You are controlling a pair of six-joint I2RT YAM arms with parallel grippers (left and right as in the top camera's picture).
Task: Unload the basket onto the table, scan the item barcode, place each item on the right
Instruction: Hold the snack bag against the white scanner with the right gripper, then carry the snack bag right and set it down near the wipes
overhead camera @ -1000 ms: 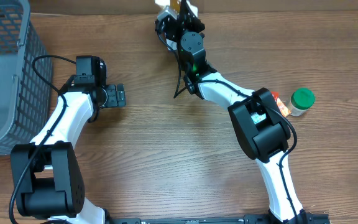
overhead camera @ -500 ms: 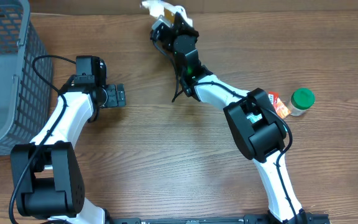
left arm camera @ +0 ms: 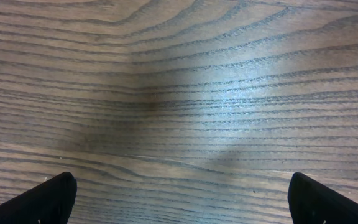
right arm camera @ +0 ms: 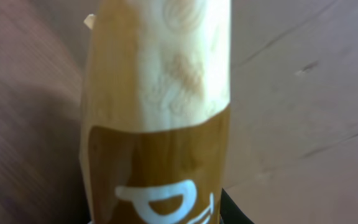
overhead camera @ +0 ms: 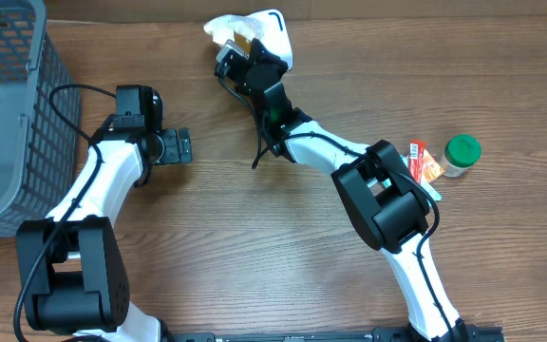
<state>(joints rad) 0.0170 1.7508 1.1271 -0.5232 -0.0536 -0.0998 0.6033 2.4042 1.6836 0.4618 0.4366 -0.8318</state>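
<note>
Two arms are out over the wooden table (overhead camera: pixel 254 247). The right one stretches toward the far edge, a little left of the middle, and its gripper (overhead camera: pixel 242 55) is clamped on a packet (overhead camera: pixel 259 24), which is mostly white with a yellow-brown patch showing. The packet sits right at the far edge, and from above I can't tell whether it touches the wood. From the right wrist the packet (right arm camera: pixel 157 124) fills about the middle third of the view, top to bottom: a pale, crinkled upper part, then glossy brown below with part of a large white letter on it. Blurred wood lies behind it. The left gripper (overhead camera: pixel 180 146) is well apart from all that, over to the left, between the packet and a grey mesh basket (overhead camera: pixel 8 114) at the table's left edge. Its jaws stand wide apart with nothing in them, and from the left wrist only the two dark fingertips (left arm camera: pixel 42 202) show in the lower corners, with bare wood grain between. Far over on the right stands a small jar (overhead camera: pixel 462 152) with a green lid, and just beside it, on its left, lies a red sachet (overhead camera: pixel 424 161), close against the right arm and partly hidden by it
</note>
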